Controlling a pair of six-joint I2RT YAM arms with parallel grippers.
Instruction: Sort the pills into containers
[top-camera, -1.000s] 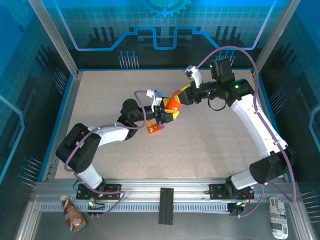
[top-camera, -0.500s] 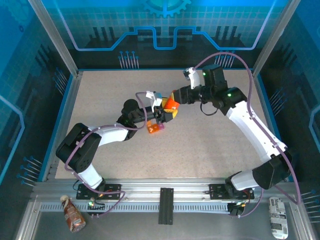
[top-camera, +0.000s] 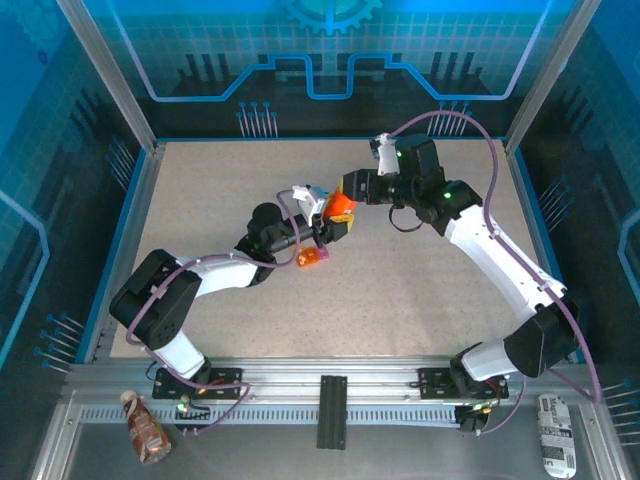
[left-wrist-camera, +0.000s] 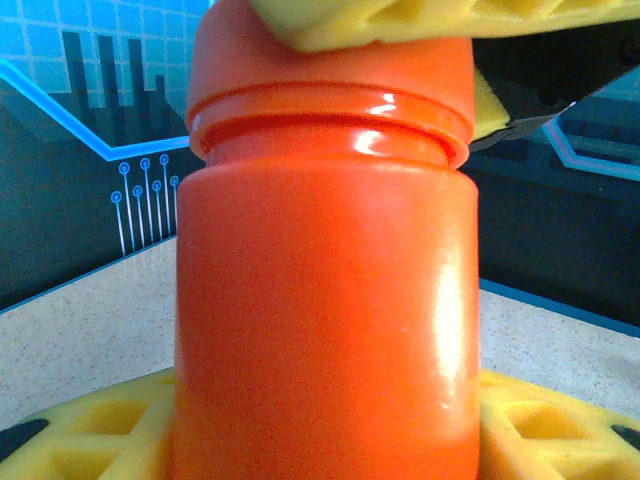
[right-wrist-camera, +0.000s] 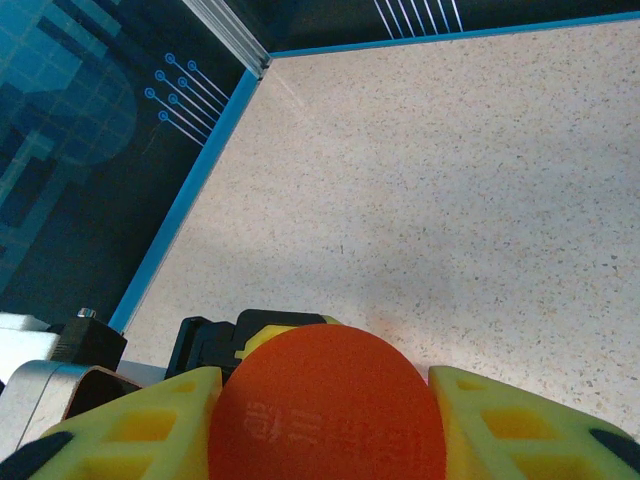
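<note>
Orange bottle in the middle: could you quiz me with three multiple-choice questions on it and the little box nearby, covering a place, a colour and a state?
1. Where is the pill box?
A) on the table, close by the left gripper
B) in the right gripper
C) on top of the bottle
2. What colour is the bottle's cap?
A) white
B) orange
C) blue
3. How is the orange bottle held?
A) lying loose
B) by one gripper alone
C) left gripper on its body, right gripper on its cap

Answers: 1 A, the top view shows it flat on the table; 2 B, the right wrist view shows it orange; 3 C, the left wrist view shows both grips.
</note>
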